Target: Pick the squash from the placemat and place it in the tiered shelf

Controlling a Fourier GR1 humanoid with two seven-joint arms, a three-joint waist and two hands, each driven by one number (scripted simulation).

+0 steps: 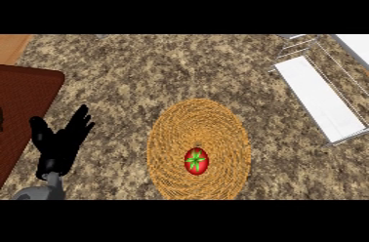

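On the speckled brown stone counter (144, 65) below me lies a round woven placemat (173, 133), straw-coloured and oval-looking from my steep angle. Toward its near side sits the thing I am meant to pick: a small red, rounded item with a green star-shaped top (195, 161). The task calls it a squash, though it looks more like a tomato from up here. It rests wholly within the mat's rim, a little below centre, upright with the green top facing me.

At the lower left, my left hand (61, 138) comes up from the bottom edge on its grey forearm. Its black fingers are straight and spread, pointing up and slightly to the right, and the thumb stands apart on the left. It has hold of nothing. It hovers over bare counter, just beside the dark reddish-brown board (25, 114) that fills the left edge, and well apart from the mat and the squash.

My right hand does not show anywhere.

Up at the right stands the tiered shelf (320, 99), a white flat surface framed in thin pale wire rails, running diagonally from the upper middle toward the right edge. A second white level shows at the far top right corner. It sits well apart from the mat, with open counter between them.
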